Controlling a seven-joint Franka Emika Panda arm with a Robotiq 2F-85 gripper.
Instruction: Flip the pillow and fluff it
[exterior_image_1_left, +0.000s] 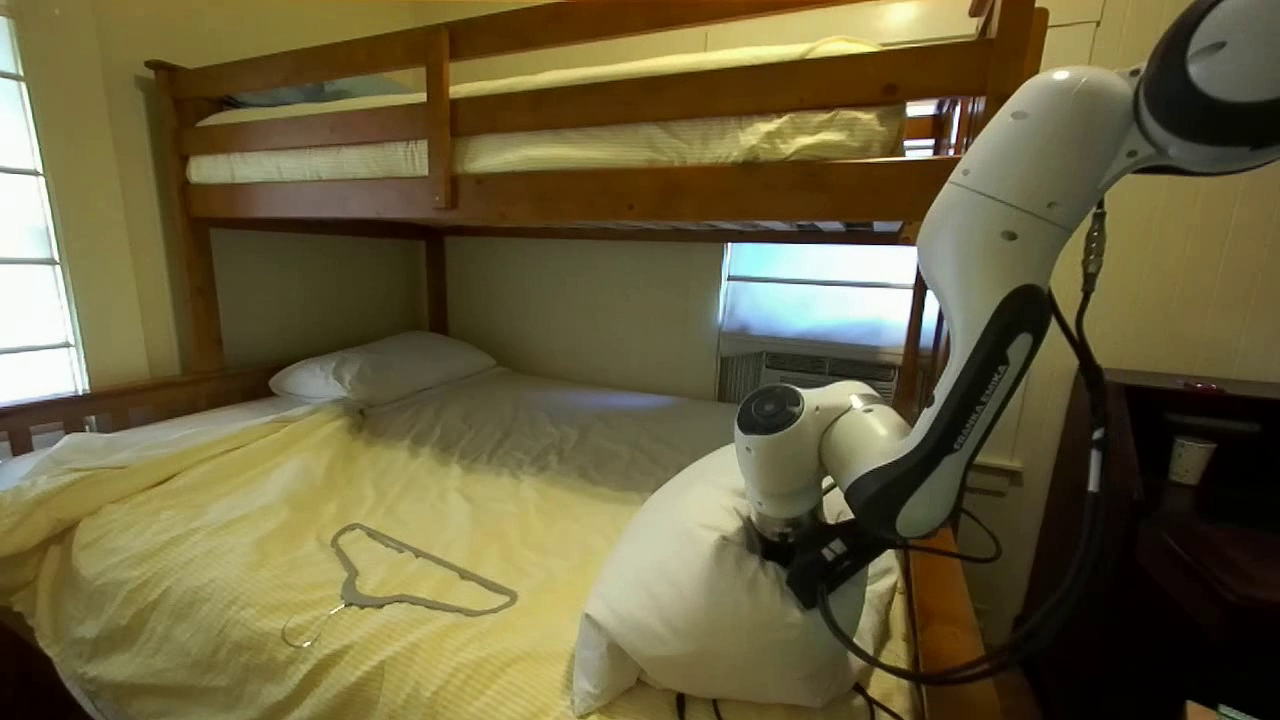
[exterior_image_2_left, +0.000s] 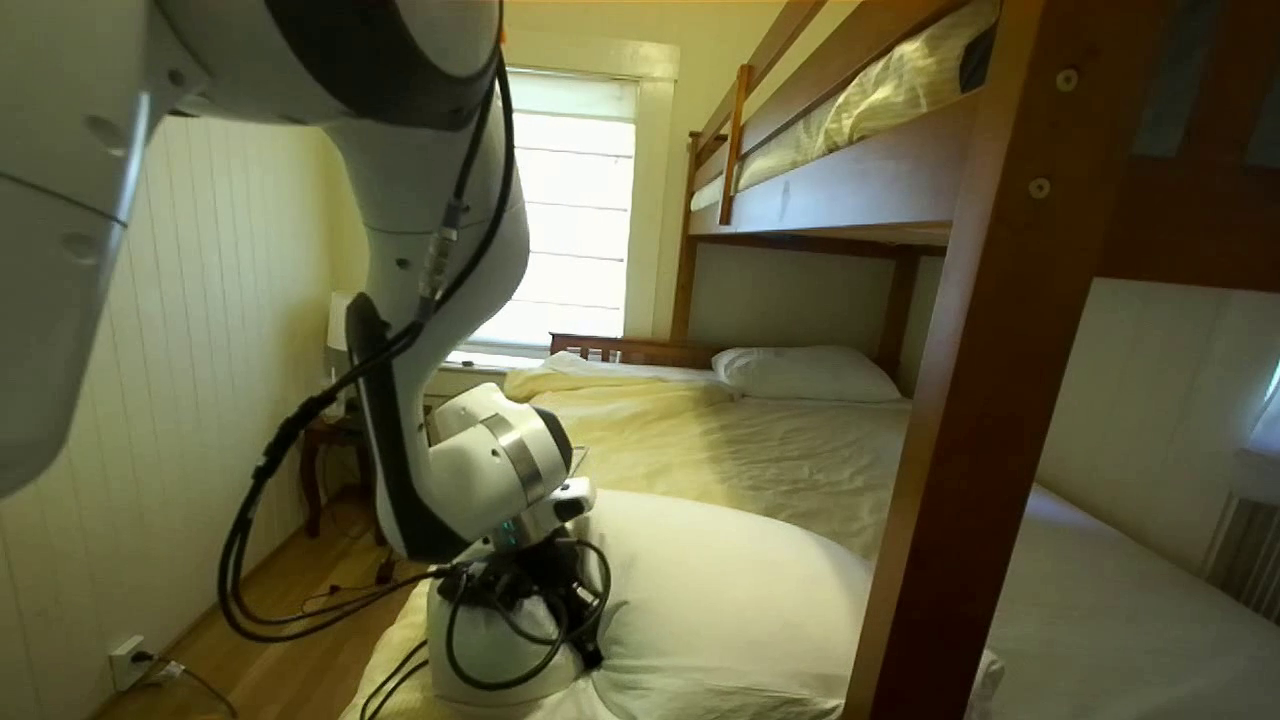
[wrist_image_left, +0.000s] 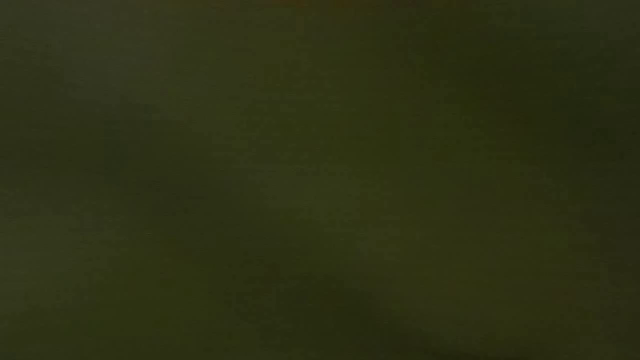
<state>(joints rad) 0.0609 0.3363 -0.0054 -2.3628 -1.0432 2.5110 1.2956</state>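
Though its tips cannot be made out at the folds of the pillow (exterior_image_1_left: 680, 590), the claw (exterior_image_1_left: 780, 548) is closed; the wrist view is dark and without detail, presumably because cloth fills it; the pillow lies on the yellow bedspread (exterior_image_1_left: 480, 665) just beside the footboard (exterior_image_1_left: 940, 605), probably placed there for the reach of the arm (exterior_image_1_left: 1010, 200); its fabric is dented at the claw in both exterior views, which suggests a push or pinch meant to turn or plump the filling, though which is not established. The smaller white pillow (exterior_image_1_left: 390, 367) rests at the end opposite the footboard, likely its ordinary sleeping place; the grey hanger (exterior_image_1_left: 365, 601) lies farther from the footboard than the claw does, loose on the bedspread, with no evident part in the task.
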